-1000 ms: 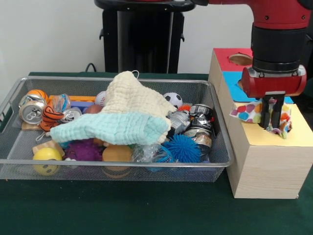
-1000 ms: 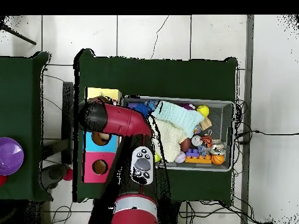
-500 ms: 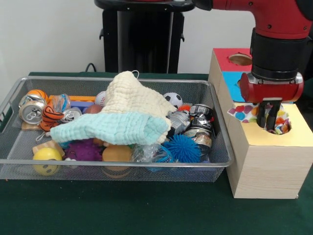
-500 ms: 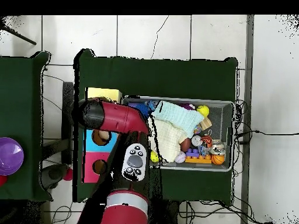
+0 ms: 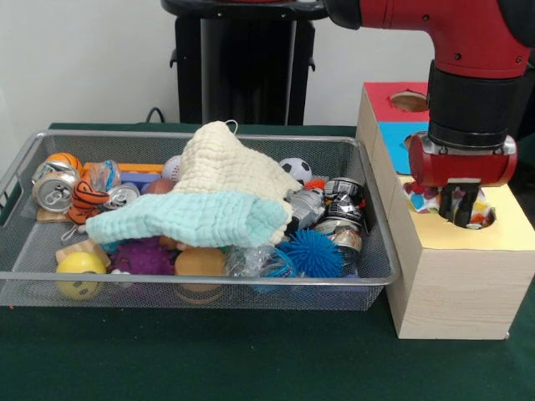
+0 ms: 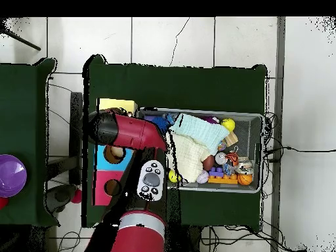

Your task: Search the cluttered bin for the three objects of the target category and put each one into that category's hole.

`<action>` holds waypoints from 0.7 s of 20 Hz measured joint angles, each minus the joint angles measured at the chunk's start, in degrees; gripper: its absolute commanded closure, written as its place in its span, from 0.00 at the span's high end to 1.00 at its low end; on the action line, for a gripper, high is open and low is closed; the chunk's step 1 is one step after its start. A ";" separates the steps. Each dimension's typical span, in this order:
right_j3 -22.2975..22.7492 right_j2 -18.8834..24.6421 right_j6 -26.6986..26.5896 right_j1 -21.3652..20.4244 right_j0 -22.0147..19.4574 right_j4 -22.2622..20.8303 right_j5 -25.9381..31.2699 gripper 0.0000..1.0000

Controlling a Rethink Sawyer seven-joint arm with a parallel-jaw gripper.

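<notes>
I have the gripper (image 5: 459, 219) down at the mouth of the yellow hole (image 5: 483, 219), at the near end of the wooden sorting box (image 5: 456, 288), and its fingers look pinched on the multicoloured spotted cloth (image 5: 424, 200), though I can't quite make out how tightly from the front view. Most of that cloth is already bunched into the opening; a flap hangs out over the rim on the side toward the wire bin (image 5: 192, 288), just beside the fingers and touching them.

To finish this drop cleanly I'd push straight down a touch more so the loose flap follows the rest in, then let go only once the bulk sits below the rim. Lifting out vertically matters, I judge, since soft fabric can snag on a fingertip and be dragged back up.

In the overhead view the arm covers the hole, so I get no check from there. The big cream and mint muslin cloth (image 5: 213, 196) lies draped across the middle of the bin, over the balls and cans, well apart from the gripper; it seems a likely next pick.
</notes>
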 measured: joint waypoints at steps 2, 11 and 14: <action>0.00 -0.33 0.75 0.74 0.52 0.93 -1.90 0.00; 0.33 -1.16 7.00 4.37 2.08 4.88 -12.97 0.00; 0.33 -1.30 7.03 4.41 2.20 4.85 -13.10 0.00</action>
